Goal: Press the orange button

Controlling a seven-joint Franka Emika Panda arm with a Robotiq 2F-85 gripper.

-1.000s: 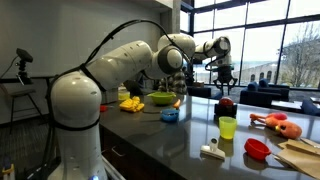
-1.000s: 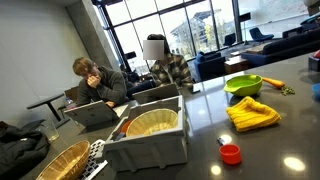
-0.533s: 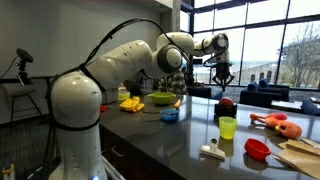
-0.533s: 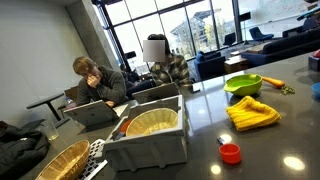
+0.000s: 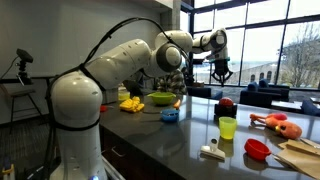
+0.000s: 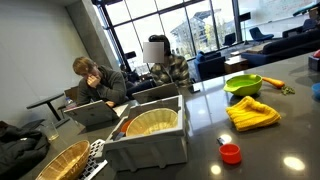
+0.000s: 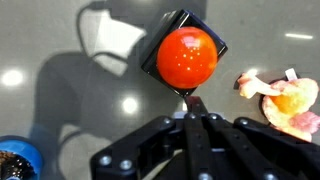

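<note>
Jaws pressed together on your gripper (image 7: 190,101) | hangs above glossy red-orange dome button (image 7: 187,57), not touching | press not yet made: you must descend.

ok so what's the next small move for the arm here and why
Probably a straight descent, perhaps with a slight nudge forward. In an exterior view the end effector hangs clear above the orange button with a visible gap. The wrist view shows the button nearly centred just ahead of the tips, which are shut, so they look ready to press.
</note>
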